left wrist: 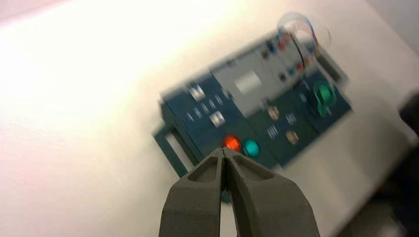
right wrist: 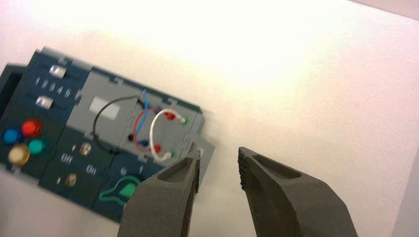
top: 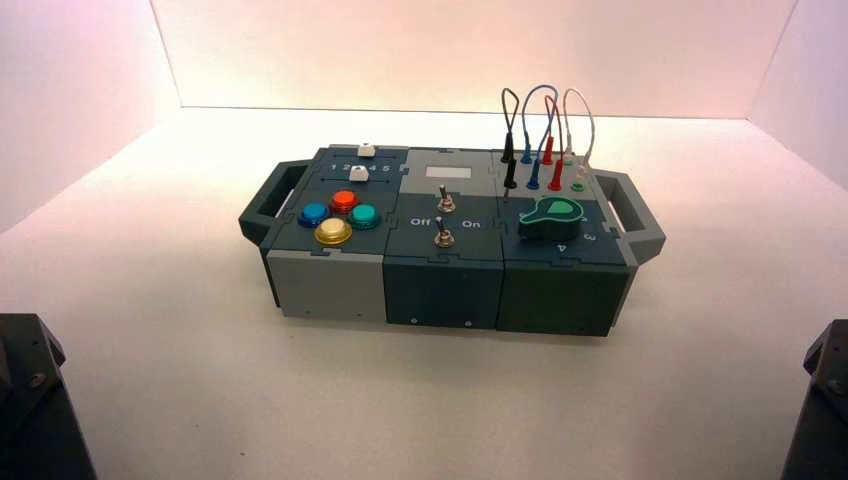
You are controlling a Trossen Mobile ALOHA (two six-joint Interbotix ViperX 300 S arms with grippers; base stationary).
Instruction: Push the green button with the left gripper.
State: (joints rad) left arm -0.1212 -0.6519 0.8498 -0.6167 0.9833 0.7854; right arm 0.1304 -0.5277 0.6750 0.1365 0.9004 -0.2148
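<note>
The green button is a small teal dome on the box's left part, beside the red button, blue button and yellow button. It also shows in the left wrist view and the right wrist view. My left gripper is shut and empty, held high above the table and well short of the box, its tip pointing near the red button. My right gripper is open and empty, off the box's right end. In the high view neither gripper shows.
The box has handles at both ends, two white sliders, two toggle switches, a large green rotary knob and looped wires. Black arm bases stand at the near left and near right.
</note>
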